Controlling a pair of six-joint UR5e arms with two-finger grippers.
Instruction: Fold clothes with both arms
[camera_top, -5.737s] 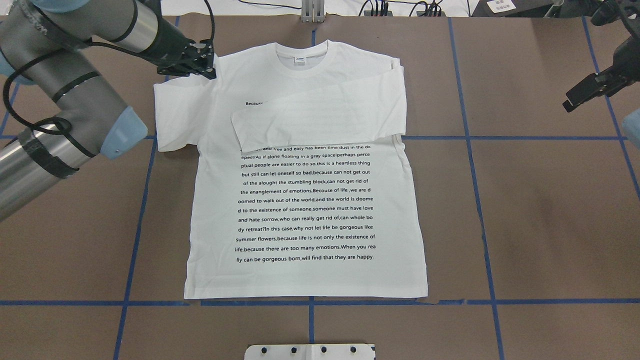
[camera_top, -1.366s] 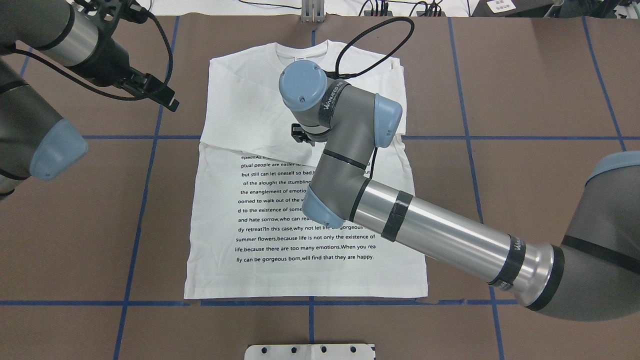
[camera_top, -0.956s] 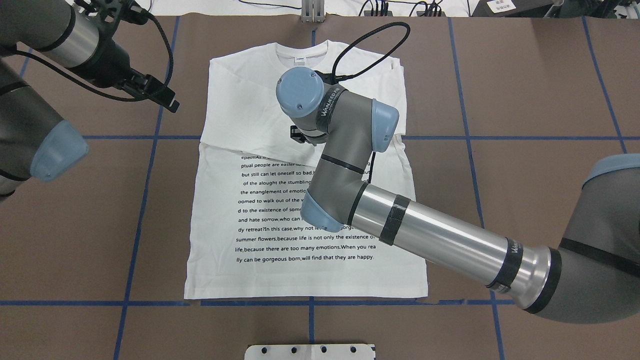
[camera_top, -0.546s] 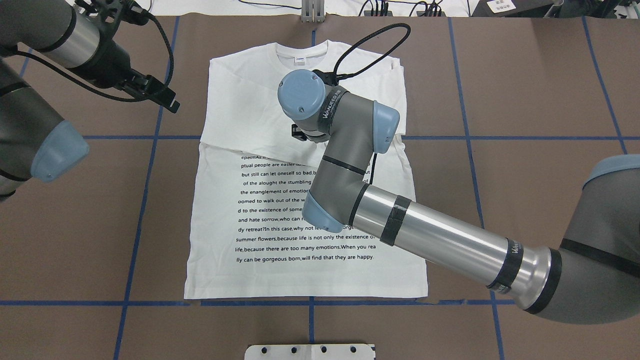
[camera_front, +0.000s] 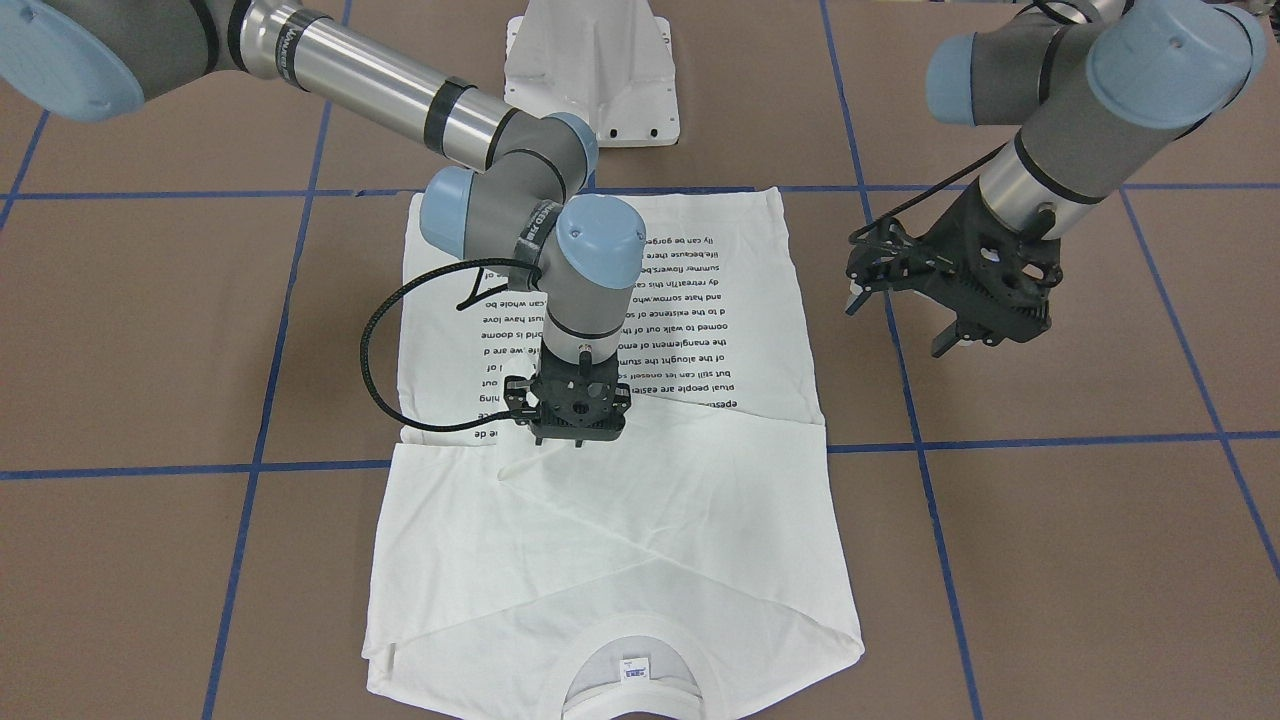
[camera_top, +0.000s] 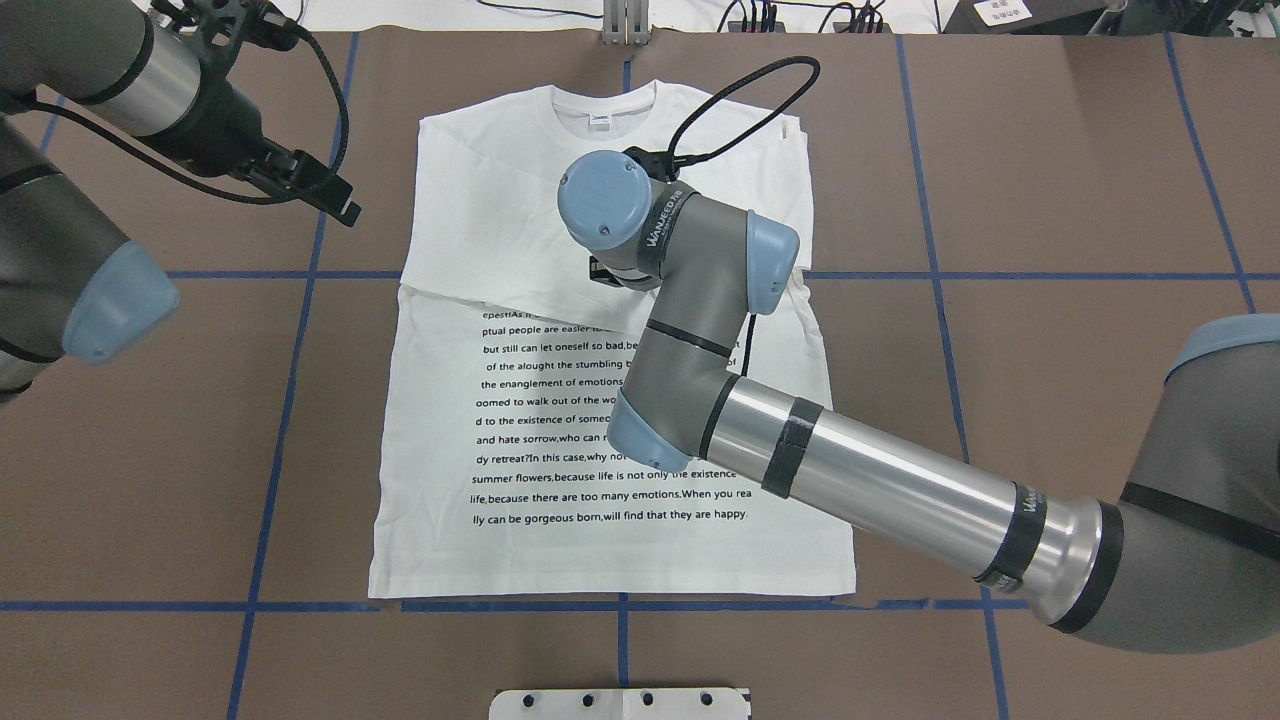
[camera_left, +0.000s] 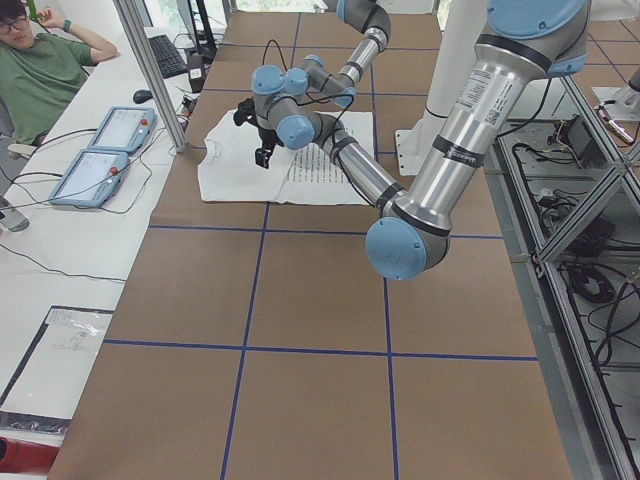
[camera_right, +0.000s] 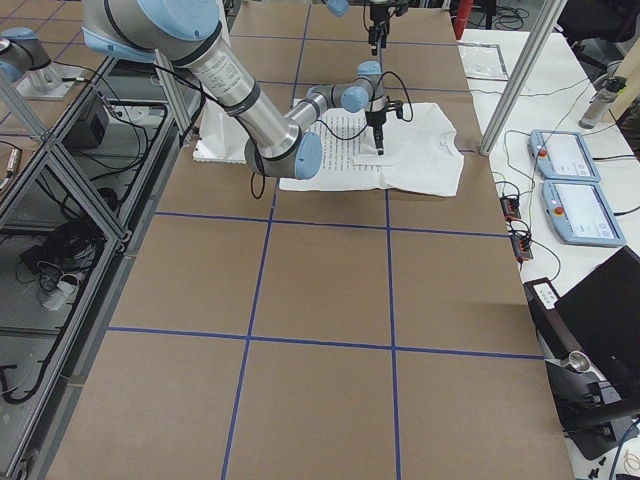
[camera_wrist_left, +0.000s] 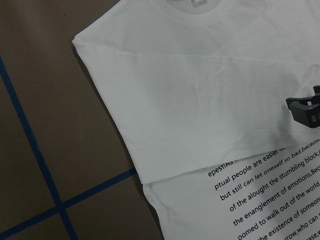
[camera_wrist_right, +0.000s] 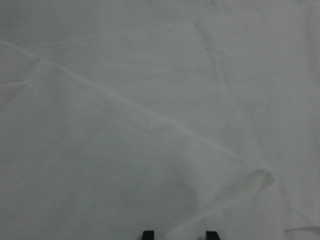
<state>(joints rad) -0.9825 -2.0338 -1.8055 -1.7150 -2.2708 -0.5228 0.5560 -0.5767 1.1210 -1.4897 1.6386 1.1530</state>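
We see the white T-shirt (camera_top: 620, 560) lying flat on the brown counter (camera_top: 1100, 200), printed face up, with both sleeves folded across its chest. The right arm (camera_top: 880, 480) reaches in over the shirt's body. The right jaws point straight down at the folded sleeves, close above the cloth near the middle of the chest; we cannot tell whether they touch it. In the right wrist view their two tips stand apart, with only flat cloth beneath them and nothing gripped.

A sleeve cuff (camera_wrist_right: 257, 182) lies just ahead of these jaws and a little to one side. The lines of black text (camera_top: 610, 420) begin close to the jaws on the robot's side and run from there toward the hem. The collar (camera_front: 625, 700) and its neck label (camera_front: 633, 668) lie well beyond the jaws, at the end of the shirt farthest from the robot. A black cable (camera_front: 366, 345) loops out from the right wrist over the shirt.

The left arm (camera_top: 50, 230) hangs clear of the shirt. The left jaws are above bare counter just outside the shoulder fold, and in the front view they look spread and empty. Blue tape lines (camera_top: 270, 440) cross the counter near them.
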